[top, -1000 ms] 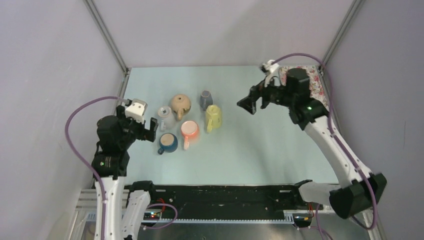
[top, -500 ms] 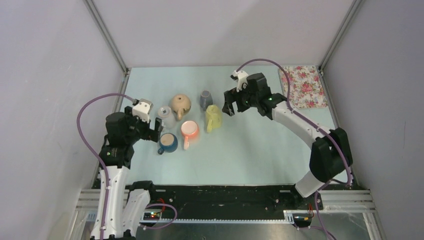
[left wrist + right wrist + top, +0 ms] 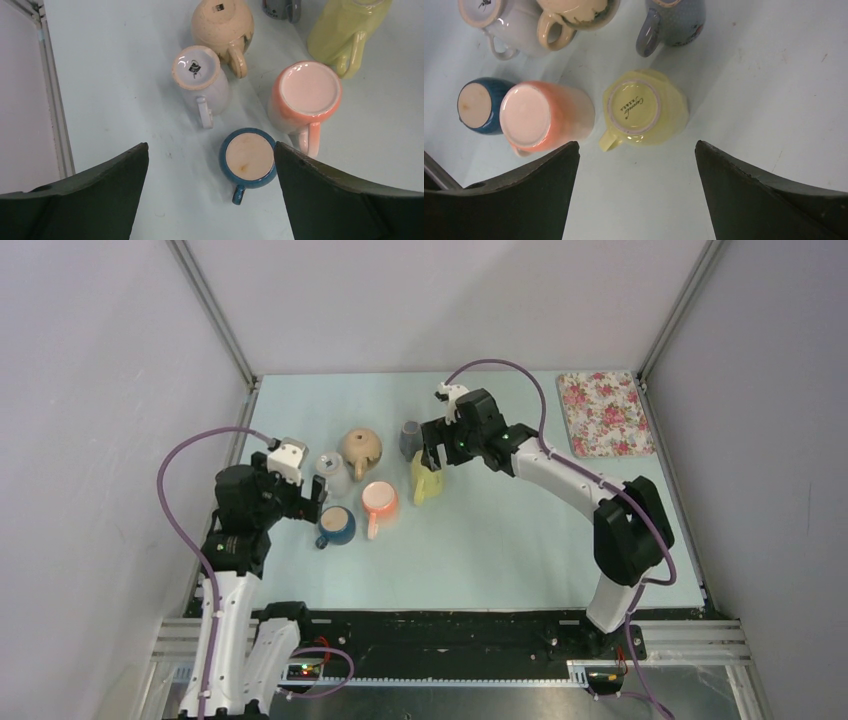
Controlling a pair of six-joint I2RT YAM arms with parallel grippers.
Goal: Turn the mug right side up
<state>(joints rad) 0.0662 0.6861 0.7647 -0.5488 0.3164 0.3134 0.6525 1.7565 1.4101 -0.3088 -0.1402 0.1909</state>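
Several mugs stand upside down, bases up, left of the table's middle: white [image 3: 331,472], tan [image 3: 361,448], grey [image 3: 411,437], yellow [image 3: 426,478], orange [image 3: 380,502] and blue [image 3: 336,525]. My left gripper [image 3: 310,502] is open and empty, above and just left of the blue mug [image 3: 248,159], which lies nearer its right finger. My right gripper [image 3: 435,445] is open and empty, hovering above the yellow mug [image 3: 644,107], which sits just beyond the fingertips. The orange mug [image 3: 539,117] is to that mug's left in the right wrist view.
A floral mat [image 3: 607,412] lies at the back right corner. Metal frame posts run along the table's left edge [image 3: 50,100]. The mugs stand close together, and the orange mug [image 3: 306,97] almost touches the blue one.
My right arm has swung left from the back right to above the yellow and grey mugs. My left gripper has shifted slightly right, toward the blue mug. Both stay open.
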